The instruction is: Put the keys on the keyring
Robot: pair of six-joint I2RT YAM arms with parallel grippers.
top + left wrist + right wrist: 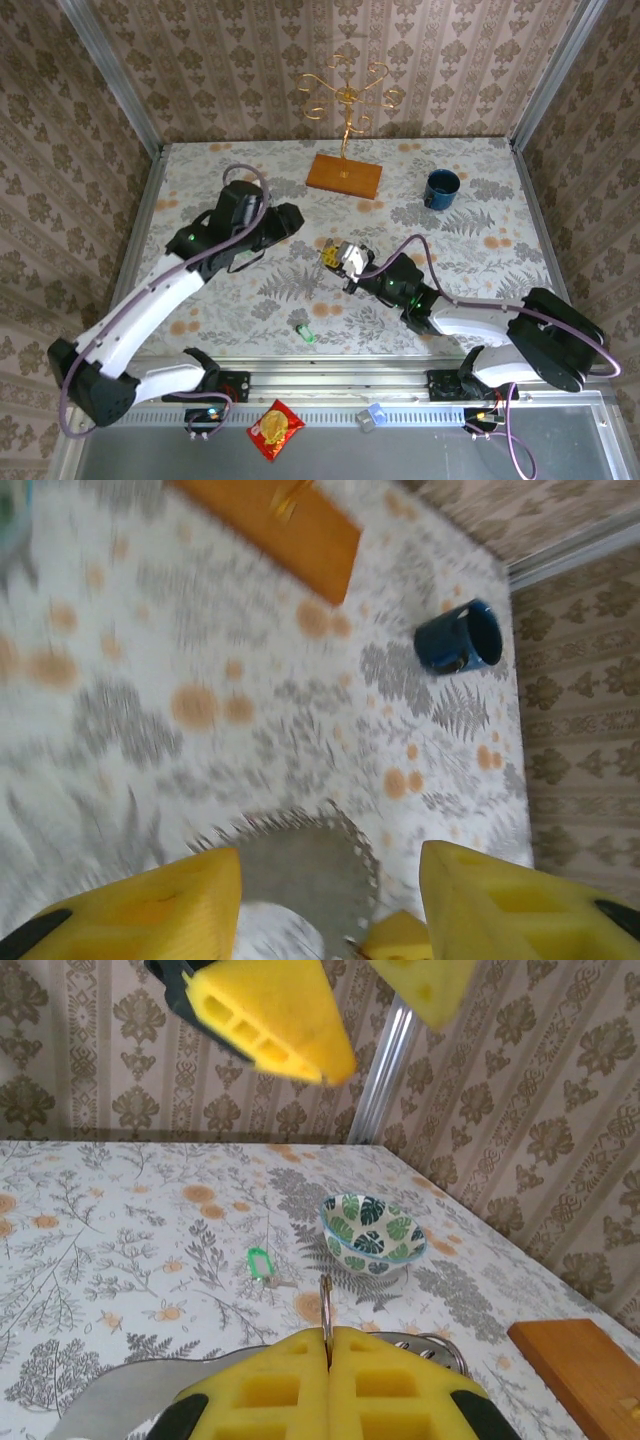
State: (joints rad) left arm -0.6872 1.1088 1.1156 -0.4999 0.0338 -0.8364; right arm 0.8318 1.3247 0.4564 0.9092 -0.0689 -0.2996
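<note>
Two yellow fingers of the left gripper (330,865) stand apart with nothing between them, poised just over the keyring (290,880), a grey hoop fringed with flat keys. A little further right, and nearer the arm bases, one green key (305,333) lies loose on the table (520,230), well apart from both grippers and not yet threaded. Right of that, the right gripper (328,1352) is clamped tight on the thin wire of the keyring, which stands upright between its fingers.

The step in hand looks like a second grip on the ring, so that it can be steadied or opened. To do it well, the left gripper should probably close on a bare stretch of wire. The fringe of keys would likely slip and swing if gripped. The right gripper should hold firm until that grip is sure. Only then should either one go for the green key near the bowl (372,1232).
</note>
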